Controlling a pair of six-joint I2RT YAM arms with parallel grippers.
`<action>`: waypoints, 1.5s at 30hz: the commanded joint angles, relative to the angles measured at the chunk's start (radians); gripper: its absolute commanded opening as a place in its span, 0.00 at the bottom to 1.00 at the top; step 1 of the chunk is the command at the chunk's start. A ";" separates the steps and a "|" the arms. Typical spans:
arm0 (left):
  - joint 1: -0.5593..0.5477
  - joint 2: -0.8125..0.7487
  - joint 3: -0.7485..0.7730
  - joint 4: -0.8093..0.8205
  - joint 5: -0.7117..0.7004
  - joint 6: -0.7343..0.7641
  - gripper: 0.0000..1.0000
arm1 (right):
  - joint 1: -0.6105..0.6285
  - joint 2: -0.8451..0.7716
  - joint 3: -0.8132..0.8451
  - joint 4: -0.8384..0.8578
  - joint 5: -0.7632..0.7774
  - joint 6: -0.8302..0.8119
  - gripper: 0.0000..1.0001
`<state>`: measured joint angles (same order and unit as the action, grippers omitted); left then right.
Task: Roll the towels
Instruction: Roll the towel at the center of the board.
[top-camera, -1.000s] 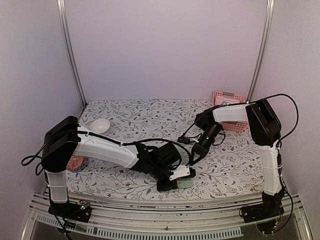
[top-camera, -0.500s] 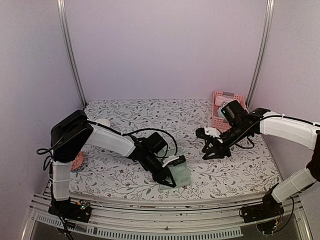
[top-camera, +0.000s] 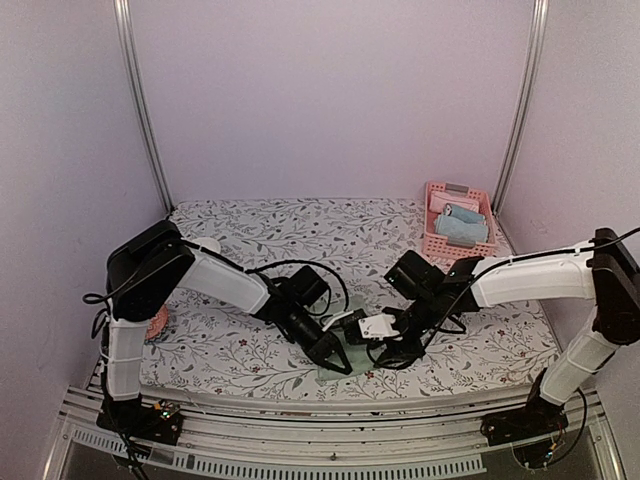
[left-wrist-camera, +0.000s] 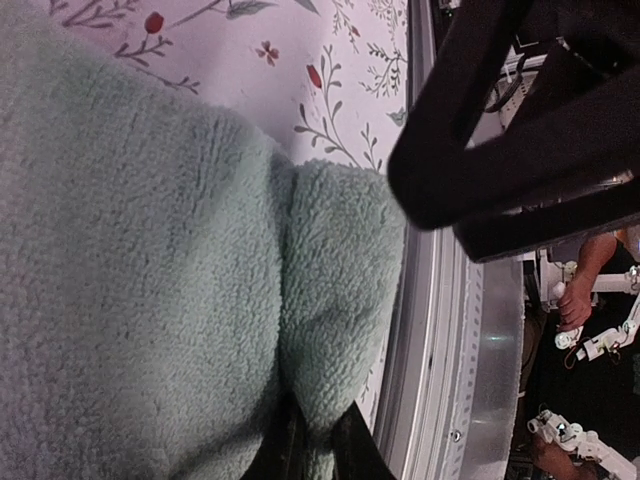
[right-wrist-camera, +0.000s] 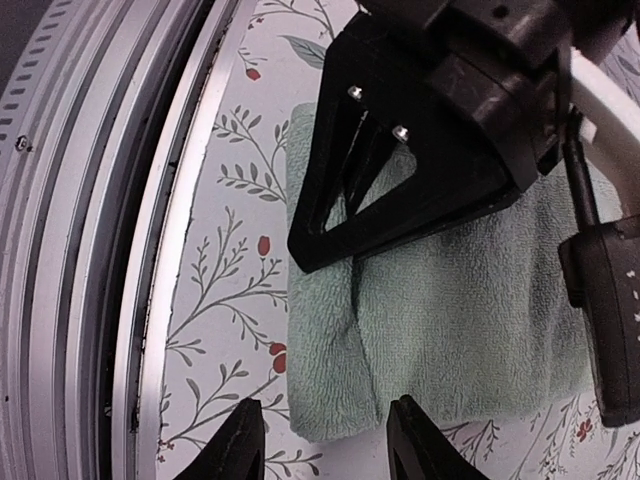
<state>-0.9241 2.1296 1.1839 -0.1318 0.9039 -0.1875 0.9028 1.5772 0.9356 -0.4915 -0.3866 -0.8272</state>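
The pale sage-green towel (top-camera: 345, 368) lies partly folded near the table's front edge, and fills the left wrist view (left-wrist-camera: 150, 260). My left gripper (top-camera: 335, 360) is shut on a raised fold at its edge, pinched between the fingertips (left-wrist-camera: 315, 445). My right gripper (top-camera: 378, 352) is open, low over the towel's near corner (right-wrist-camera: 325, 440), with the towel (right-wrist-camera: 460, 310) ahead of it. The left gripper's black body (right-wrist-camera: 400, 170) rests on the towel there. The light blue towel (top-camera: 462, 226) lies in the pink basket (top-camera: 432, 240).
The metal front rail (right-wrist-camera: 120, 200) runs right beside the towel. A white bowl (top-camera: 207, 243) shows behind the left arm at the back left. An orange-red object (top-camera: 155, 325) lies by the left arm's base. The pink basket stands at the back right.
My right arm has swung from near the pink basket down and left to the green towel. My left gripper stays on the towel near the front edge.
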 joint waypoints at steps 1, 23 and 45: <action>0.003 0.065 -0.033 -0.079 -0.090 -0.041 0.11 | 0.024 0.087 0.048 0.049 -0.010 0.011 0.43; 0.004 0.084 -0.032 -0.072 -0.099 -0.056 0.11 | 0.068 0.239 0.117 0.031 -0.050 0.034 0.33; 0.017 -0.526 -0.387 0.033 -0.643 -0.103 0.26 | -0.146 0.623 0.390 -0.410 -0.472 0.073 0.03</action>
<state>-0.8940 1.7367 0.9150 -0.1741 0.4721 -0.2607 0.8082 2.0678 1.2640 -0.7216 -0.7994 -0.7700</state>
